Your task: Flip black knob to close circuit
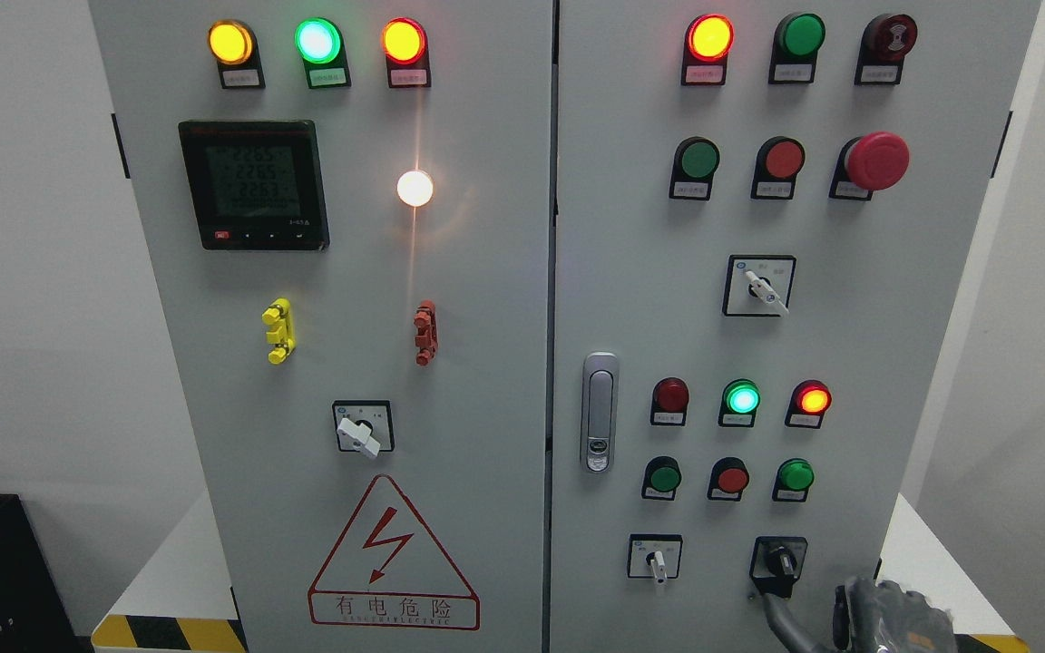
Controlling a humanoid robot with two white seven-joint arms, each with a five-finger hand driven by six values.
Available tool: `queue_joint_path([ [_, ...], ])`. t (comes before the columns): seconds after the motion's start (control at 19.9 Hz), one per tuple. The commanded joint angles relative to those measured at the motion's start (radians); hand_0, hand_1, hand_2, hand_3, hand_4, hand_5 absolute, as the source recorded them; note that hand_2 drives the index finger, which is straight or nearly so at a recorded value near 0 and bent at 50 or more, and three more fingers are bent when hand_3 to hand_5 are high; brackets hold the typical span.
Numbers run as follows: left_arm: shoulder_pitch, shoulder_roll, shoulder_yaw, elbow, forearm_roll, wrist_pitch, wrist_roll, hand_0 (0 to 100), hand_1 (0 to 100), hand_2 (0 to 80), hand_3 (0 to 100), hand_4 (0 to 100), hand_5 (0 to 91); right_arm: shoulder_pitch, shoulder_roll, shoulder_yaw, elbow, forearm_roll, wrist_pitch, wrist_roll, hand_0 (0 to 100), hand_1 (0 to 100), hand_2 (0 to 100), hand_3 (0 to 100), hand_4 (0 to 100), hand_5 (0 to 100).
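1. Closest thing in shot is the right hand (890, 617), poking up at the bottom edge on the right side. One dark finger reaches up toward the lower edge of the black knob's plate and looks to be touching or nearly touching it; honestly can't tell if the fingers are open or curled, since most of the hand is cut off by the frame.
2. The black knob (780, 560) sits in the bottom right corner of the right-hand cabinet door, just above that hand. Its handle points roughly straight down, tilted a touch to the right.
3. Just left of it on the same row is a white selector switch (657, 560), lever pointing down.
4. Above those two, a row of three push buttons (green, red, green), then three indicator lamps (741, 399): dark red, lit green, lit red-orange.
5. The door latch (600, 413) is on the left edge of that door, level with the lamps.
6. Higher up is another white selector, then the red mushroom stop button (876, 161) near the top right.
7. Left door has the lightning warning triangle (393, 558) at the bottom, a white selector above it, yellow and red clips, and a digital meter (254, 185) with its screen lit.
8. The cabinet stands on a white base with yellow-black hazard tape (169, 633) along its front edge.
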Motion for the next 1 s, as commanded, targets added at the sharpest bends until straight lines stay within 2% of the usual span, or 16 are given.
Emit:
queue_joint_path([
  [0.0, 0.006, 0.000, 0.000, 0.000, 0.000, 0.000, 0.001, 12, 56, 0.0, 0, 0, 0.0, 0.045, -0.001, 0.117, -0.065, -0.051, -0.005, -0.017, 0, 0, 89, 100, 91, 92],
  [0.2, 0.006, 0.000, 0.000, 0.000, 0.000, 0.000, 0.001, 12, 56, 0.0, 0, 0, 0.0, 0.090, -0.001, 0.154, -0.119, -0.117, -0.010, -0.022, 0, 0, 89, 100, 90, 92],
  [0.3, 0.006, 0.000, 0.000, 0.000, 0.000, 0.000, 0.001, 12, 56, 0.0, 0, 0, 0.0, 0.111, -0.001, 0.170, -0.139, -0.167, -0.010, -0.042, 0, 0, 87, 100, 89, 92],
  [0.45, 0.006, 0.000, 0.000, 0.000, 0.000, 0.000, 0.001, 12, 56, 0.0, 0, 0, 0.0, 0.142, -0.001, 0.179, -0.172, -0.270, -0.010, -0.051, 0, 0, 81, 98, 86, 87],
  [0.55, 0.006, 0.000, 0.000, 0.000, 0.000, 0.000, -0.001, 12, 56, 0.0, 0, 0, 0.0, 0.166, -0.001, 0.182, -0.194, -0.356, -0.010, -0.075, 0, 0, 72, 96, 83, 78],
  [0.6, 0.006, 0.000, 0.000, 0.000, 0.001, 0.000, 0.001, 12, 56, 0.0, 0, 0, 0.0, 0.182, -0.001, 0.182, -0.203, -0.389, -0.010, -0.103, 0, 0, 71, 95, 83, 77],
  [0.75, 0.006, 0.000, 0.000, 0.000, 0.000, 0.000, 0.001, 12, 56, 0.0, 0, 0, 0.0, 0.224, -0.001, 0.182, -0.228, -0.465, -0.007, -0.134, 0, 2, 62, 86, 78, 73],
  [0.8, 0.006, 0.000, 0.000, 0.000, 0.001, 0.000, 0.001, 12, 56, 0.0, 0, 0, 0.0, 0.243, -0.001, 0.180, -0.240, -0.517, -0.007, -0.138, 0, 3, 58, 80, 73, 70],
  [0.85, 0.006, 0.000, 0.000, 0.000, 0.000, 0.000, 0.001, 12, 56, 0.0, 0, 0, 0.0, 0.255, -0.002, 0.180, -0.249, -0.578, -0.008, -0.155, 0, 3, 50, 68, 66, 63],
  [0.9, 0.006, 0.000, 0.000, 0.000, 0.000, 0.000, 0.001, 12, 56, 0.0, 0, 0, 0.0, 0.264, -0.002, 0.180, -0.257, -0.633, -0.007, -0.177, 0, 3, 47, 64, 62, 60],
  [0.95, 0.006, 0.000, 0.000, 0.000, 0.000, 0.000, 0.001, 12, 56, 0.0, 0, 0, 0.0, 0.283, -0.005, 0.180, -0.265, -0.694, -0.008, -0.191, 0, 4, 38, 52, 53, 54],
])
